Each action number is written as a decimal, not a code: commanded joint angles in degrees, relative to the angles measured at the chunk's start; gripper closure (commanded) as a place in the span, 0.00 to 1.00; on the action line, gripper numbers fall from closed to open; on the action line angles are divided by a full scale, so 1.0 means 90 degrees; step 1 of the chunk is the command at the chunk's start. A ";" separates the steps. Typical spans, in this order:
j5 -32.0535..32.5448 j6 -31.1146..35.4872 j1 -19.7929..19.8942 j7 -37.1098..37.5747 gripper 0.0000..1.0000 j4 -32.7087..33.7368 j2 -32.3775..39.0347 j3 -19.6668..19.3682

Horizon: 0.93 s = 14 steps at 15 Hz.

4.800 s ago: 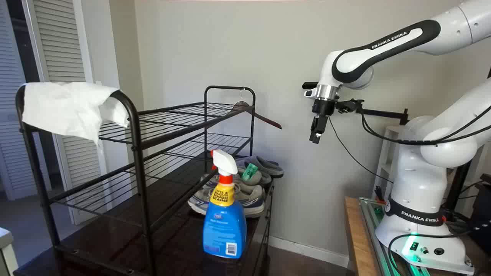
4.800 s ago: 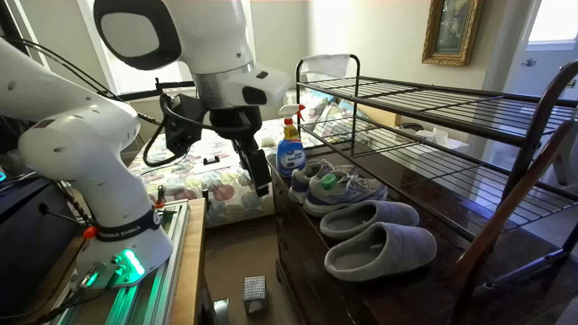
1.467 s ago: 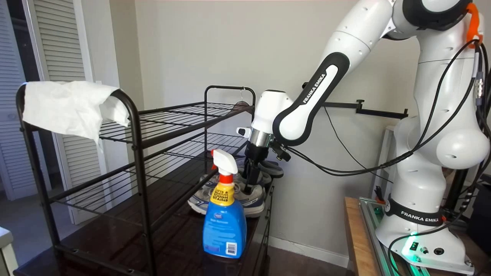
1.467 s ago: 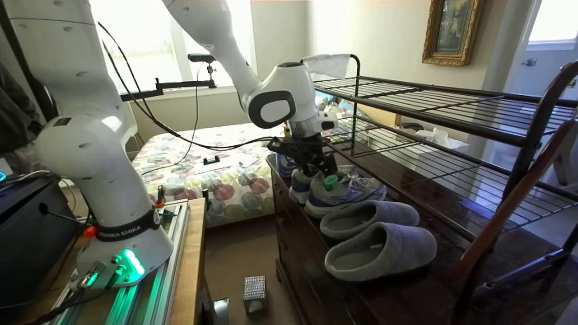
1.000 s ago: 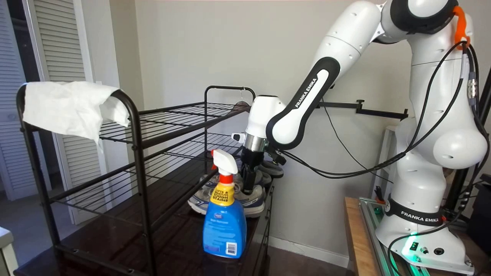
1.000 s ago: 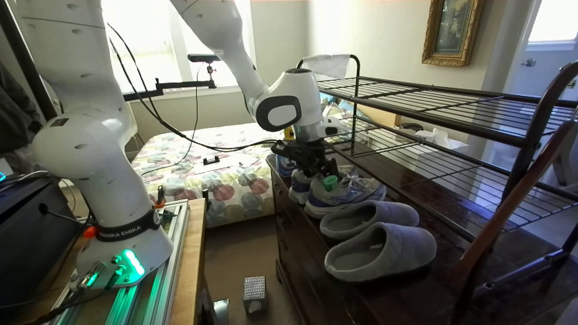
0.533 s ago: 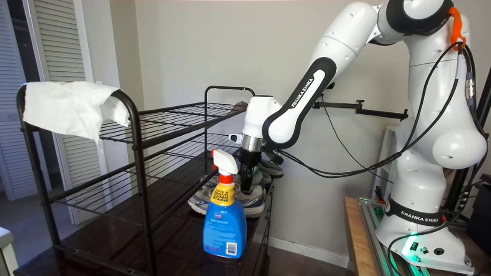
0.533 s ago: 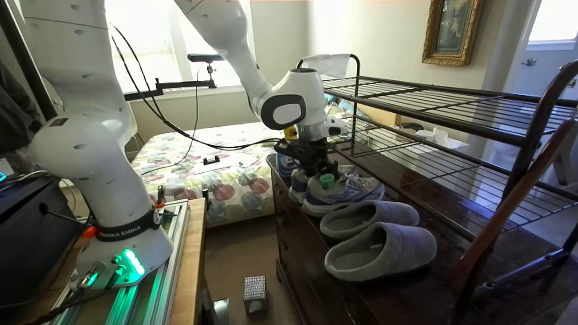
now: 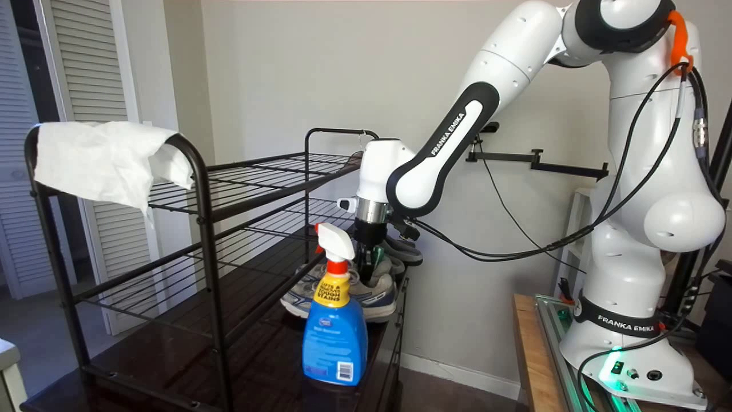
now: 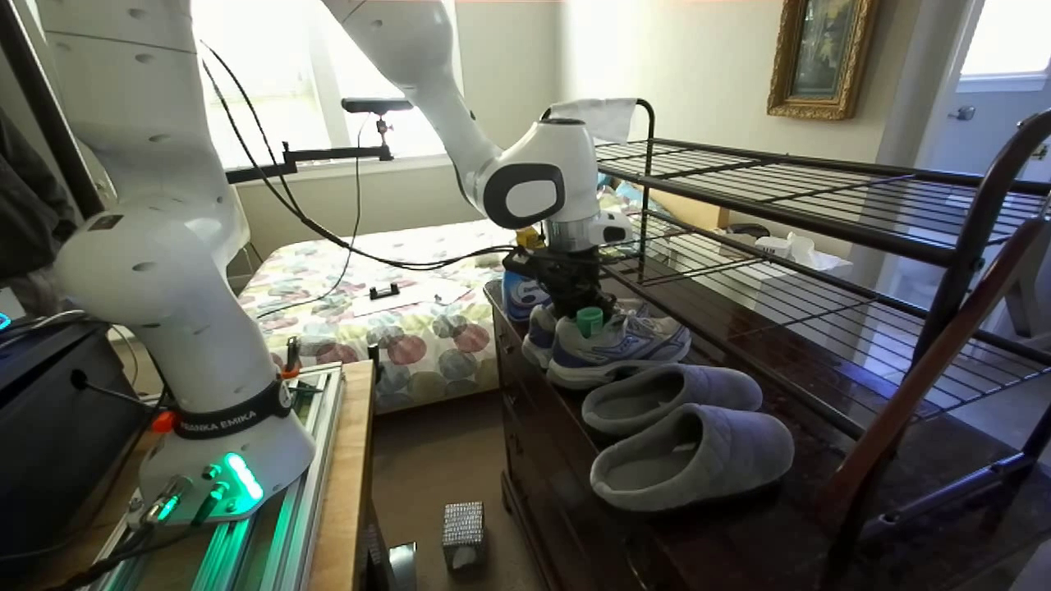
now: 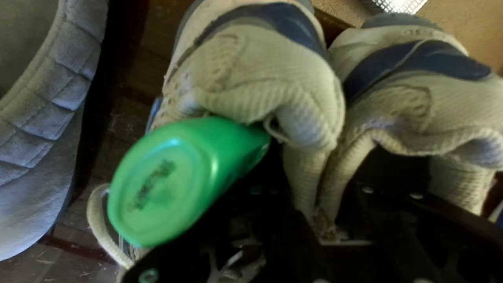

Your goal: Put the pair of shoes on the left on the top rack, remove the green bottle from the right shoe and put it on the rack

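White "FRANKA EMIKA" arm abv snkrs

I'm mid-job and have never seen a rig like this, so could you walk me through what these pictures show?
The machine is one robot arm ending in a two-fingered gripper. Two pictures come from cameras outside the robot; the close-up comes from a camera on its wrist, looking along the gripper. On the dark dresser stand a black wire rack, grey slippers and a blue spray bottle. The gripper reaches into both running sneakers and appears to pinch their adjoining sides, though its tips are hidden. A green bottle sticks out of one sneaker, base outward.
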State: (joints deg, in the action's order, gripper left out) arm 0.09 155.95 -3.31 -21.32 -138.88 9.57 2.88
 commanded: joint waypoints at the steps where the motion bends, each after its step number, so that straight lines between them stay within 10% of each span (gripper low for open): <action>1: 0.0002 -0.1026 0.0110 -0.0266 0.95 0.0061 -0.0243 0.0230; 14: 0.0995 -0.3854 0.0020 -0.0249 0.94 -0.0899 -0.2750 -0.0030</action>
State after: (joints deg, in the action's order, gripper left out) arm 7.10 126.58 -3.00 -22.99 -142.87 -5.35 2.88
